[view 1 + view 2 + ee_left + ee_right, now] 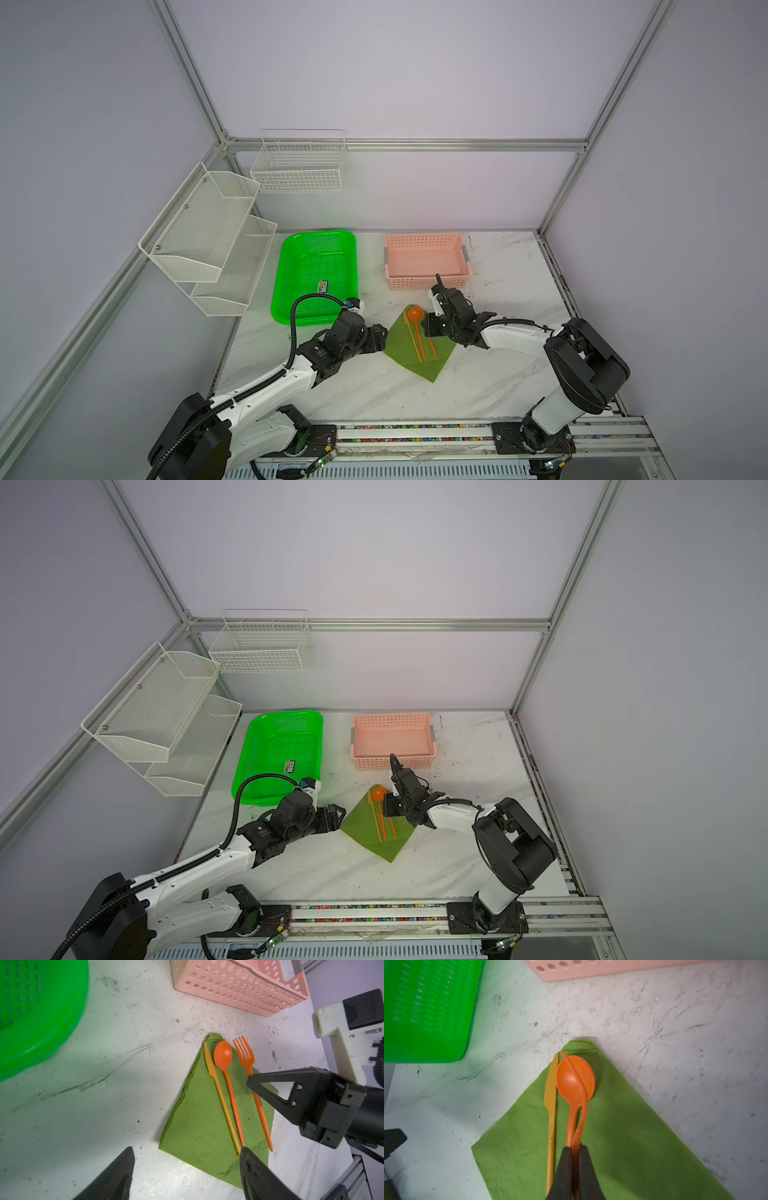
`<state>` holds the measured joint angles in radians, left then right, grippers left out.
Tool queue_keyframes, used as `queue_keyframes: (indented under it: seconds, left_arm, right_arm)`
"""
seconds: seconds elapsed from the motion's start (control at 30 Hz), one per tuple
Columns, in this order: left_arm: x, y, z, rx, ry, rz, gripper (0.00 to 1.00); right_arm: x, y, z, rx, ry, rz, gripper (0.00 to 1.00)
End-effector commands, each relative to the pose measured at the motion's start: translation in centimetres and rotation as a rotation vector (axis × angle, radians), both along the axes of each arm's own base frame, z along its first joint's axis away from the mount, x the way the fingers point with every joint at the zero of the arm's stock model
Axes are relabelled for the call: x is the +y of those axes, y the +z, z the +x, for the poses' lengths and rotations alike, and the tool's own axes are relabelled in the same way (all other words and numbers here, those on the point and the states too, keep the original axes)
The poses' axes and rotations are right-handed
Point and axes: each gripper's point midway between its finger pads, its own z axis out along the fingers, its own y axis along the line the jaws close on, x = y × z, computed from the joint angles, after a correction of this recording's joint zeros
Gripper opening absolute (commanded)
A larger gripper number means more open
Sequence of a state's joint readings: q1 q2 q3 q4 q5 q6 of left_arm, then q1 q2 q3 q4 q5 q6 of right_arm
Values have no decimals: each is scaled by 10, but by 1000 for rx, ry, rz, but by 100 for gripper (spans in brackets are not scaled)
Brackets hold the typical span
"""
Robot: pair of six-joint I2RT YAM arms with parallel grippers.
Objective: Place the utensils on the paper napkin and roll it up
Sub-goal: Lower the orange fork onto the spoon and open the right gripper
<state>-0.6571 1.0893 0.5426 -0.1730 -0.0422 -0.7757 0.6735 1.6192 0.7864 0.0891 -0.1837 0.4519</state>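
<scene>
2 grippers flank the paper napkin (623, 1136): left gripper (187, 1148) stands wide beside its edge; right gripper (576, 1148) pinches the fork (584, 1101) handle. Beyond, knife (551, 1093) and spoon (571, 1082) lie on the napkin. Judged step: placing utensil 3. Next: lower, release, then roll.

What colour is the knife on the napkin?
The knife is dull yellow-orange, paler than the spoon beside it. The right wrist view shows it best.
</scene>
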Motion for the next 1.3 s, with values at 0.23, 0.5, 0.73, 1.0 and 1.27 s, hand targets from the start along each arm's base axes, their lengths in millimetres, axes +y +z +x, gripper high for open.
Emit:
queue_keyframes:
  seconds: [0.23, 0.5, 0.73, 1.0, 1.27]
  left_arm:
    - [3, -10, -2, -1, 15, 0, 79]
    - [4, -11, -2, 0, 19, 4, 78]
    - [4, -12, -1, 2, 19, 6, 79]
    - [4, -11, -1, -3, 19, 5, 79]
    - [4, -9, 0, -7, 16, 10, 78]
  right_arm:
    - [5, -13, 2, 9, -19, 12, 6]
    - [5, -18, 5, 15, -38, 7, 7]
    - [6, -21, 9, 17, -60, 9, 8]
    - [6, -18, 12, 11, -82, 12, 9]
    - [10, -12, 10, 9, -72, 20, 15]
